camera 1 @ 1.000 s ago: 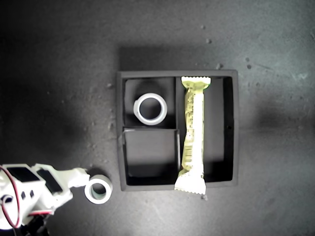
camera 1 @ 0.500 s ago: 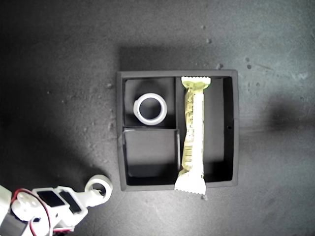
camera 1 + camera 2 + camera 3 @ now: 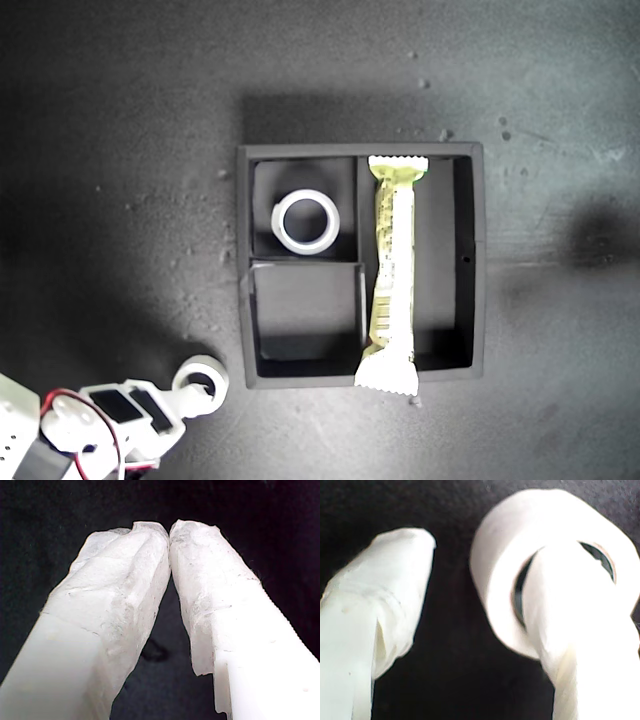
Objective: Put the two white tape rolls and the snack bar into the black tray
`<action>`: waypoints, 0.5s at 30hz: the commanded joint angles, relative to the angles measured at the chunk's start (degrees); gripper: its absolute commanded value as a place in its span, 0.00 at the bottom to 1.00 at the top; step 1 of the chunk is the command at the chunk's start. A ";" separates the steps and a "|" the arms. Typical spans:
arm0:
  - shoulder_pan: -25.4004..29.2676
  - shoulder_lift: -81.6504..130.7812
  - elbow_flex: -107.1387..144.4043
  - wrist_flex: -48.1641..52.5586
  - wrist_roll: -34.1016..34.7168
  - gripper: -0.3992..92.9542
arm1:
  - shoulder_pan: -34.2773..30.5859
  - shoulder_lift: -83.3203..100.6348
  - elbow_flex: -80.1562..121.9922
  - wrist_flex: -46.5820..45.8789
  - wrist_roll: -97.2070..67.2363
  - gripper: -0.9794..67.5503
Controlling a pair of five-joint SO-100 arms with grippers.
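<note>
The black tray sits in the middle of the exterior view. One white tape roll lies in its upper small compartment, and the snack bar lies along the long compartment, its lower crimped end over the rim. The other white tape roll rests on the dark surface outside the tray's lower-left corner in the exterior view. My second gripper is open there, one finger through the roll's hole and the other outside, apart from it. My first gripper is shut on nothing and does not show in the exterior view.
The second arm's white body with red wires fills the exterior view's lower-left corner. The tray's lower small compartment holds nothing. The dark mat around the tray carries only small specks.
The second arm swung down and toward the exterior view's right, and one finger went into the outside roll's hole. The roll stayed where it was. Tray contents stayed put.
</note>
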 commanded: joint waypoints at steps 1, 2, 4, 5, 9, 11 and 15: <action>-0.70 -0.53 -3.08 -0.70 0.00 0.14 | 0.00 0.53 1.05 -2.11 0.70 0.01; -0.88 -1.05 -3.16 -0.70 0.00 0.14 | 0.00 0.53 1.76 -2.72 0.88 0.01; -1.32 -2.37 -3.60 -0.70 0.00 0.14 | 0.00 0.62 3.69 -4.48 1.05 0.01; -1.49 -3.25 -3.96 -0.70 0.18 0.14 | 0.00 0.62 4.83 -5.54 1.05 0.01; -2.46 -6.94 -5.54 -0.70 0.53 0.12 | 1.41 1.32 9.14 -7.21 1.58 0.01; -3.08 -8.17 -5.45 -0.70 -0.09 0.08 | 2.64 6.59 12.48 -6.50 1.58 0.01; -3.87 -8.88 -5.36 -0.62 -0.35 0.00 | 4.48 22.76 20.57 -3.52 0.26 0.01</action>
